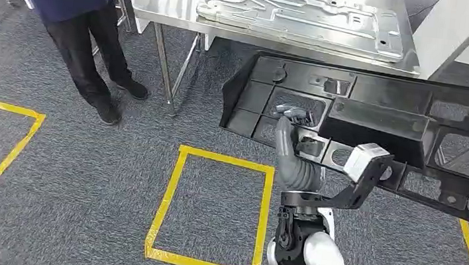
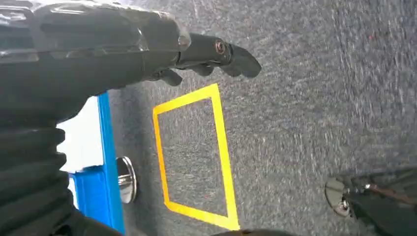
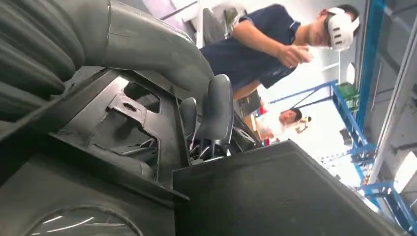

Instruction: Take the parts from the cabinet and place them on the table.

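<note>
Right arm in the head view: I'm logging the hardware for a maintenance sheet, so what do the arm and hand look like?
The right arm has a rounded silver shell with black joint hardware and a thin dark cable at the elbow. A dark grey ribbed cover sleeves the wrist, and a black bracket carries a pale grey box-shaped camera. The right hand has a thick grey thumb and darker fingers.

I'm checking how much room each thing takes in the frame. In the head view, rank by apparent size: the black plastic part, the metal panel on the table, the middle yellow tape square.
1. black plastic part, though nearness enlarges it
2. middle yellow tape square
3. metal panel
</note>
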